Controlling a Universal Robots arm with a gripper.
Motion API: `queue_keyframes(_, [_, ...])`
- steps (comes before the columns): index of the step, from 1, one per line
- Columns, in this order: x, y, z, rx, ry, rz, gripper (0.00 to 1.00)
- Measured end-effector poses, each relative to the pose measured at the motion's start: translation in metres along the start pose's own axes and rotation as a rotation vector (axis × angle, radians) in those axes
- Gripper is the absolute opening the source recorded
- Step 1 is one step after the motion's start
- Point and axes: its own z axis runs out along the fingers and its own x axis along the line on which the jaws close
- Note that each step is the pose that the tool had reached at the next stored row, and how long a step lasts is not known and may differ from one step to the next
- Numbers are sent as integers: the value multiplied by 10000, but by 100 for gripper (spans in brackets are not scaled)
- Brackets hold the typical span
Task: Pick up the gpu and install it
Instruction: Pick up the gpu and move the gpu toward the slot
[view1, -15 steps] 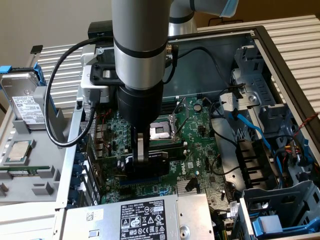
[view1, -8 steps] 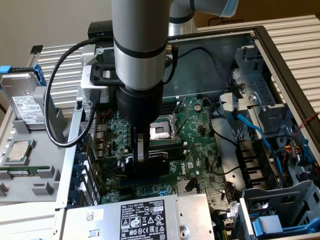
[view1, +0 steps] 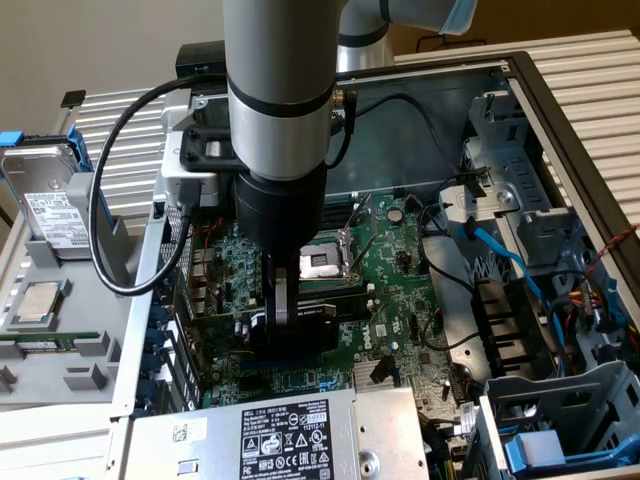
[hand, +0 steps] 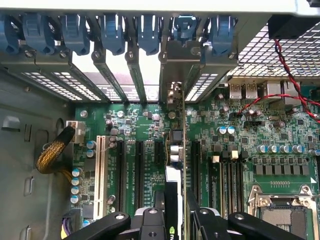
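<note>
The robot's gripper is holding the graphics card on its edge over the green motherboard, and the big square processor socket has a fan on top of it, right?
Not quite: the processor socket is bare, no fan, as the exterior view shows. The rest holds: the gripper grips the gpu edge-on over the motherboard.

- You are at a computer repair or assembly bench: an opened grey metal desktop computer case lies on its side, its large green motherboard exposed.
- Loose parts sit on a grey moulded tray: a silver hard drive and a square silver processor chip.
- White slatted worktop underneath.
</note>
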Motion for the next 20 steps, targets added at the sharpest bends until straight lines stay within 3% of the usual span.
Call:
queue_keyframes(8, [0, 0, 0, -2, -32, -25, 27])
queue_keyframes(20, [2, -3, 0, -2, -32, -40, 27])
